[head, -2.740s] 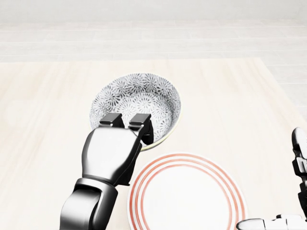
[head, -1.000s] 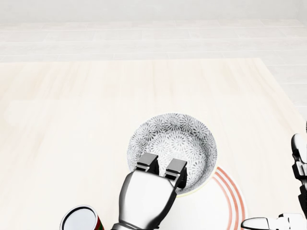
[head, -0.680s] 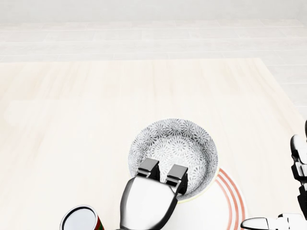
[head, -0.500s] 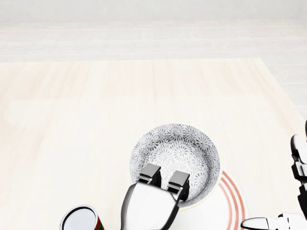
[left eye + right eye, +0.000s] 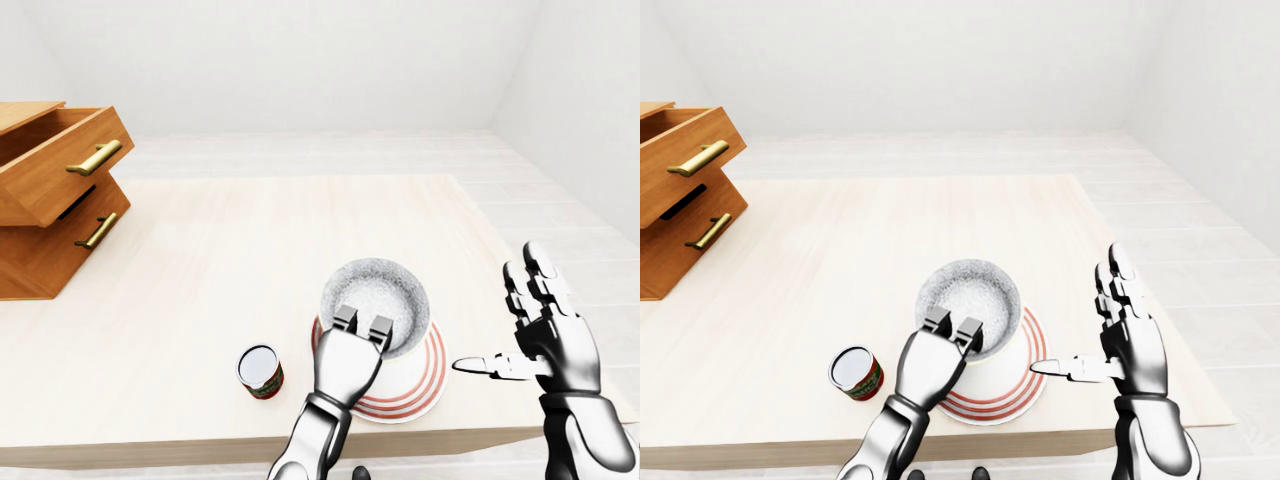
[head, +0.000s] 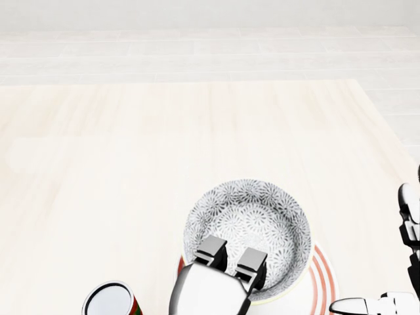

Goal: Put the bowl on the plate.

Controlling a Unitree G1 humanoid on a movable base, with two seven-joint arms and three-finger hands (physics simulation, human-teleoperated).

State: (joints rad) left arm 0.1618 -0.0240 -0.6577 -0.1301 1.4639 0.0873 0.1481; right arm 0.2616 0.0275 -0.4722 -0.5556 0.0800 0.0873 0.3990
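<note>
Grey floral-patterned bowl, lower centre, over red-ringed plate, your left hand clamped on its lower rim, right hand splayed

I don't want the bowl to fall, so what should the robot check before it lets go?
1. The bowl is over the plate: ok, red rings show on both sides of it.
2. The bowl rests on the plate, not lifted: cannot tell.
3. The left hand grips the bowl's rim: ok.
4. The right hand is out of the way: ok, open, right of the plate.
5. The can is clear: ok, apart, left of the plate.
</note>
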